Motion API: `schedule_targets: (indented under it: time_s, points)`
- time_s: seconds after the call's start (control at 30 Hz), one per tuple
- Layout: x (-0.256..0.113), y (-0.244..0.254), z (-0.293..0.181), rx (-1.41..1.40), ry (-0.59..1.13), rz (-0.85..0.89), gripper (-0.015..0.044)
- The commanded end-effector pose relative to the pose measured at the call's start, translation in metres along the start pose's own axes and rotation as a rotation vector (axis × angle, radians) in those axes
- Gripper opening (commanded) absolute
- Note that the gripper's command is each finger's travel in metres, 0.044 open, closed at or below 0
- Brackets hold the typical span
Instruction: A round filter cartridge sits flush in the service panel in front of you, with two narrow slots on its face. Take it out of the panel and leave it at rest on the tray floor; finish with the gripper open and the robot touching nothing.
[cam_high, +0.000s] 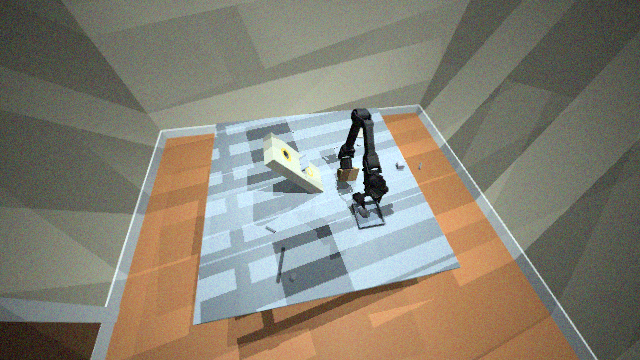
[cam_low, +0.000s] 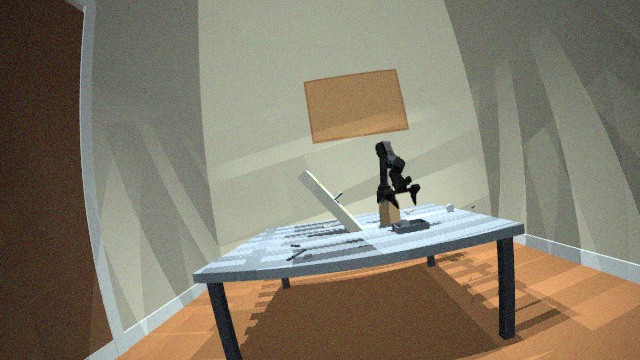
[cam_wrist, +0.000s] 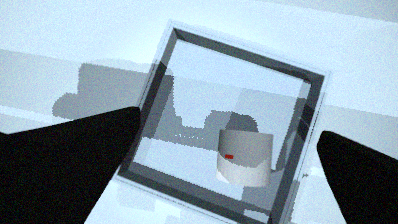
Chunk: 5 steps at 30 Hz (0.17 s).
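Note:
The pale filter cartridge (cam_wrist: 245, 157) lies on its side on the floor of the dark-rimmed tray (cam_wrist: 240, 54) (cam_high: 372, 225) (cam_low: 412, 228), near one wall in the wrist view. A small red mark shows on its side; its slotted face is not visible. My gripper (cam_wrist: 227, 127) (cam_low: 406, 204) is open and empty above the tray, its fingers spread wide apart and clear of the cartridge. The cream service panel (cam_high: 271, 154) (cam_low: 327, 200) stands tilted, with a dark round opening inside a yellow ring.
A second yellow ring and a small protruding part (cam_low: 338, 196) are on the panel's lower face. A tan block (cam_high: 348, 174) (cam_low: 389, 214) stands by the arm's base, behind the tray. A dark rod (cam_high: 281, 265) and a small cylinder (cam_high: 270, 229) lie on the table (cam_high: 400, 255).

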<state>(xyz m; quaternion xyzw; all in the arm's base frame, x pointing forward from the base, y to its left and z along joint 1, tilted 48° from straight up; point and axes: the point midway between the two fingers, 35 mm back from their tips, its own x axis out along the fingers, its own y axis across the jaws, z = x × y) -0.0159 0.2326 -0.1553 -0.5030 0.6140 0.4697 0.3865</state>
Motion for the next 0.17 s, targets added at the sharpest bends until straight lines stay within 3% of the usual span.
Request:
schedule_targets:
  time_s: [0.0, 0.13]
  points:
    - [0.0001, 0.0, 0.0001, 0.001, -0.001, 0.0, 0.044]
    - [0.0001, 0.0, 0.0001, 0.001, -0.001, 0.0, 0.044]
